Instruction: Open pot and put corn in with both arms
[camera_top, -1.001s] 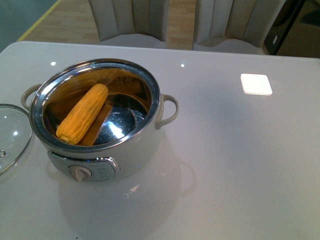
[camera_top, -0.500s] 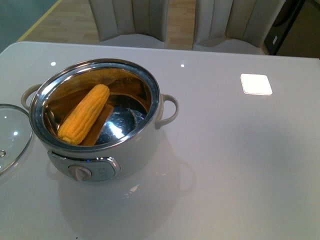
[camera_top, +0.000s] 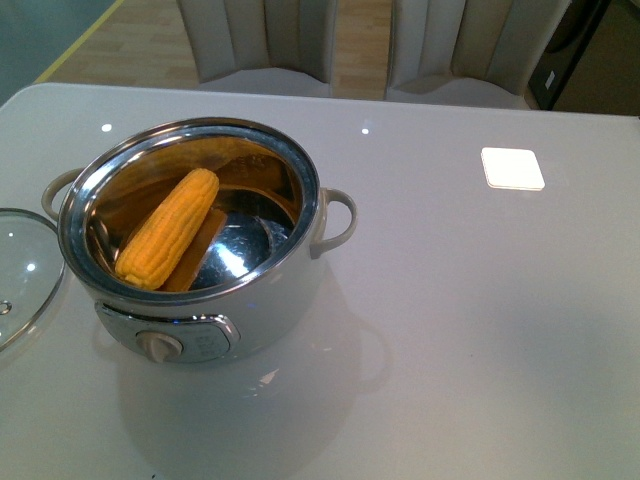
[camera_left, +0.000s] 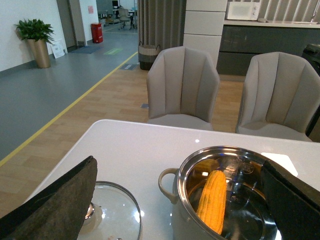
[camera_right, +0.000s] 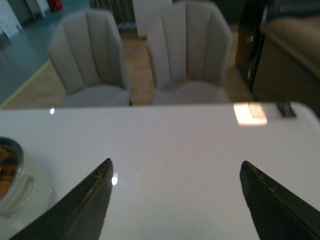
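The white pot (camera_top: 262, 300) stands uncovered on the table's left part, its steel rim and front dial facing me. The yellow corn (camera_top: 166, 228) lies slanted inside the steel bowl, against the left wall. The glass lid (camera_top: 22, 270) rests flat on the table left of the pot. In the left wrist view the pot (camera_left: 172, 185), corn (camera_left: 212, 200) and lid (camera_left: 112, 212) show below my left gripper (camera_left: 177, 172), which is open and empty. My right gripper (camera_right: 176, 170) is open over bare table, with the pot (camera_right: 15, 187) off to its side. Neither arm shows in the front view.
Two beige chairs (camera_top: 262, 40) stand behind the table's far edge. A bright square light patch (camera_top: 512, 167) lies on the table at the right. The white table (camera_top: 480, 330) stretches right of the pot.
The corn has shifted very slightly inside the pot and now lies still. Nothing else has moved.
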